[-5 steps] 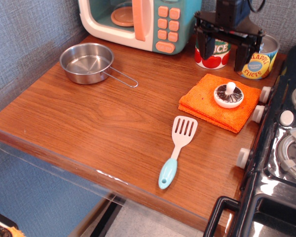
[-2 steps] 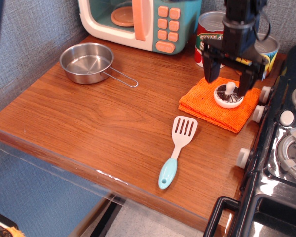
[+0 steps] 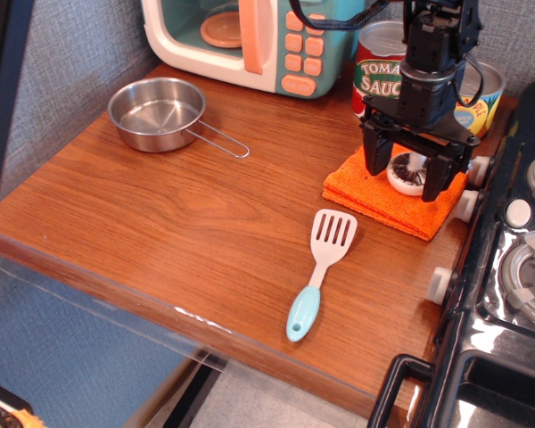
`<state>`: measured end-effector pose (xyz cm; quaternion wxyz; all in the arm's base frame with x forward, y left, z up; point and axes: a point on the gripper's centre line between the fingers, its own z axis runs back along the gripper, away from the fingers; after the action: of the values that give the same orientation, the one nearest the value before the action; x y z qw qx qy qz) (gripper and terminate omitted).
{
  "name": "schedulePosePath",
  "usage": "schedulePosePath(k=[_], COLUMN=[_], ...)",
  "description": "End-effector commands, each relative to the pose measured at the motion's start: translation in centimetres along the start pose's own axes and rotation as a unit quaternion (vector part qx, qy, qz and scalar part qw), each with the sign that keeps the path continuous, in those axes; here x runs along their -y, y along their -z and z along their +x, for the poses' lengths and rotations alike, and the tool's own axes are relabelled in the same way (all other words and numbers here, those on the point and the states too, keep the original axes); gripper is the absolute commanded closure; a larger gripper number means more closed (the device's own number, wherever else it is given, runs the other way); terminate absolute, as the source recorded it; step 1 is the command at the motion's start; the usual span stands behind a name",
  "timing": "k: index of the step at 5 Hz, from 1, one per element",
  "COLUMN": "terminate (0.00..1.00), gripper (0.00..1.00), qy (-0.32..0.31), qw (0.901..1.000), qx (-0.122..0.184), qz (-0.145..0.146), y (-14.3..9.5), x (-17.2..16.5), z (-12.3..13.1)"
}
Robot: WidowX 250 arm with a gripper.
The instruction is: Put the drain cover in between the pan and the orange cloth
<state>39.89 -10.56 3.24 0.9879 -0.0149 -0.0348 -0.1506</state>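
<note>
**Claw lowered over the drain cover**

Since the earlier frames, the claw (image 3: 416, 171) has been brought down from above the tins until its two fingers straddle the drain cover (image 3: 408, 169), one on each side. From left to right: the pan (image 3: 157, 112) is seen at the far left of the surface (image 3: 160, 223), its wire handle pointing right; a stretch of bare wood is left between it and the orange cloth (image 3: 388, 198), which is where the cover is meant to go. A white and blue spatula (image 3: 319, 267) lies nearer the front edge, clear of that stretch. The drain cover sits on the cloth, partly hidden by the claw. The fingers are held apart, with nothing gripped yet; contact with the cover cannot be made out. This spread is judged to be kept so the fingers can be closed on the cover.
</note>
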Motion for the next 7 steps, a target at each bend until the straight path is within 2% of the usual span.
schedulePosePath(k=[1,3,4,5,6,7], terminate=[0.0,0.0,0.0,0.0,0.0,0.0], gripper=[1.0,1.0,1.0,1.0,1.0,1.0], qy=[0.001,-0.007,-0.008,-0.027,-0.077,-0.135], qw=[0.9998,0.9998,0.9991,0.996,0.9914,0.9868], qx=[0.021,0.02,0.041,0.085,0.104,0.088], qz=[-0.001,-0.003,-0.005,-0.002,0.014,0.014], y=[-1.8,-1.6,-3.2,-6.7,-9.4,-9.0], x=[0.2,-0.1,-0.2,-1.2,-3.9,-7.8], z=[0.1,-0.2,0.0,-0.1,-1.3,-2.8])
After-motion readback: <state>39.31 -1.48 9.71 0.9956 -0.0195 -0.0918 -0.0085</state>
